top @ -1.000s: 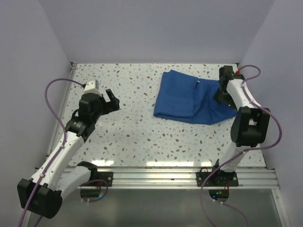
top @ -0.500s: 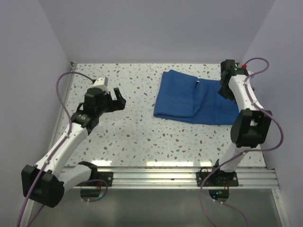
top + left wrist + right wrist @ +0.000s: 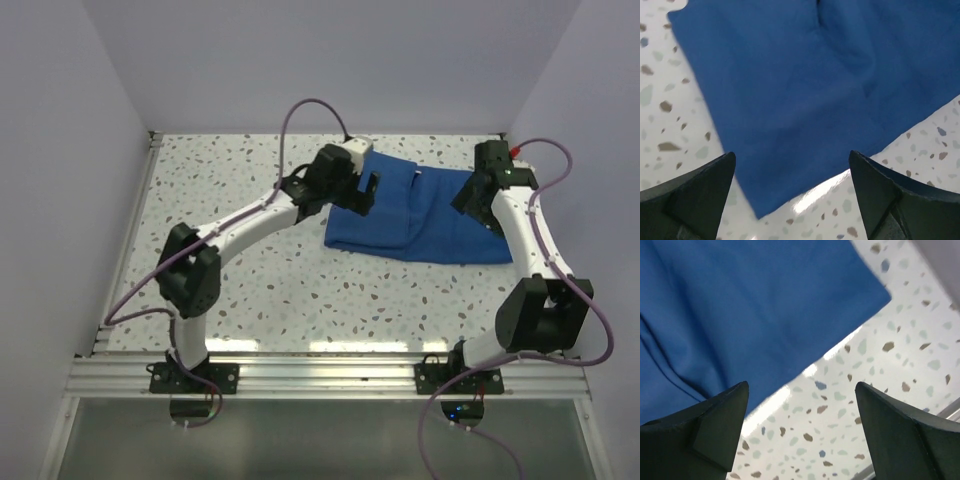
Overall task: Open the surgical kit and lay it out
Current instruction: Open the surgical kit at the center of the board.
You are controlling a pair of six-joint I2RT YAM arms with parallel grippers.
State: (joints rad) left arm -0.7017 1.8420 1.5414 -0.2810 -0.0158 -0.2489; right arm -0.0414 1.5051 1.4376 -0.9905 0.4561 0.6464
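beyond the metal rail (image 3: 330,372) at the near edge, we see the speckled table (image 3: 260,290) stretch away to its far half, where the royal-blue cloth wrap (image 3: 430,225) lies folded flat, a little right of centre. our left gripper (image 3: 363,190) hangs over the wrap's left edge with its jaws spread wide and nothing between them; the wrist view shows only blue cloth and table beneath. our right gripper (image 3: 476,205) hovers at the wrap's right edge, over a corner of the cloth, its jaws likewise wide apart and empty.
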